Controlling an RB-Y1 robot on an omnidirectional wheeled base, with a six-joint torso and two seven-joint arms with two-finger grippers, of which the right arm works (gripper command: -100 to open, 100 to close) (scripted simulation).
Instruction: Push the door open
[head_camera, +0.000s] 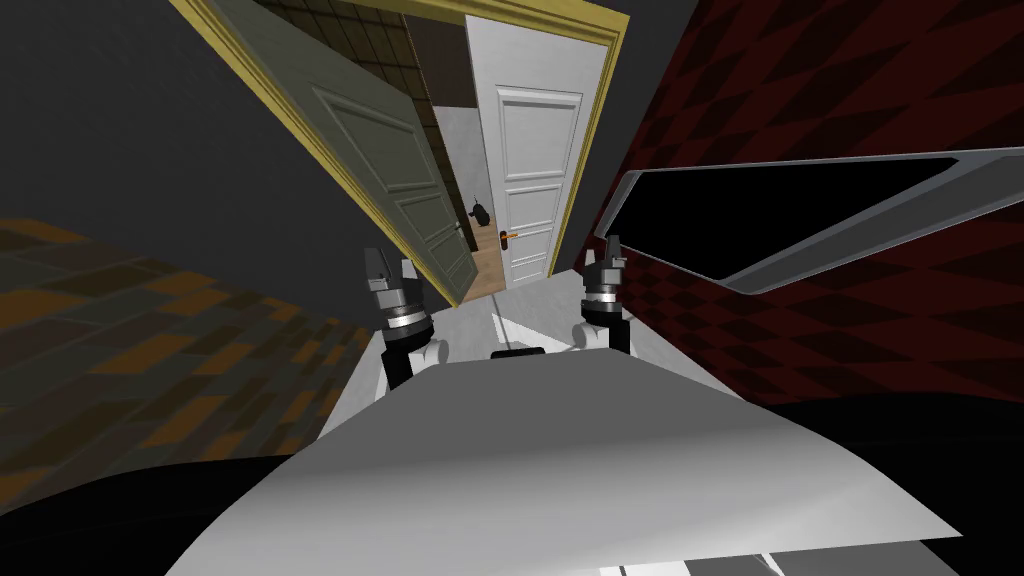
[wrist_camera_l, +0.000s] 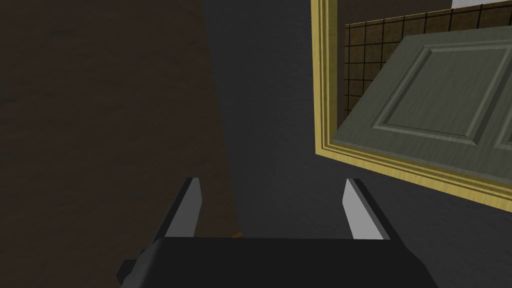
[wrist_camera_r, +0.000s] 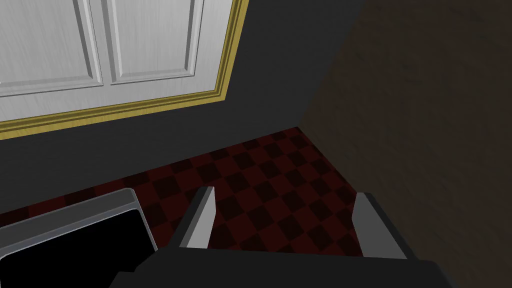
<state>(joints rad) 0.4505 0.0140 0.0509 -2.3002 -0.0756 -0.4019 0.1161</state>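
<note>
Ahead, in the head view, the green door (head_camera: 385, 175) stands swung well away from me into the opening, hinged on the left of the yellow frame (head_camera: 592, 130), with a dark handle (head_camera: 480, 212) at its free edge. Past it a white door (head_camera: 530, 170) with an orange lever (head_camera: 508, 237) faces me. The left jaws sit just short of the green door's lower edge, apart from it. The right jaws sit near the frame's right post, below the corner of a grey-rimmed black panel (head_camera: 800, 215) on the red chequered wall (head_camera: 850, 100).

In the left wrist view the two fingers (wrist_camera_l: 187, 210) stand wide apart with nothing between them. Beyond them are a dark grey wall (wrist_camera_l: 270, 100), the frame's corner and the green door slanting behind it, with a tiled wall (wrist_camera_l: 360, 55) further in.

In the right wrist view the fingers (wrist_camera_r: 200, 215) also stand wide apart and hold nothing. The chequered wall lies past them, the panel's corner is beside one finger, and the white door shows inside the frame beyond. A flat brown surface (wrist_camera_r: 425, 125) is on the other side.
</note>
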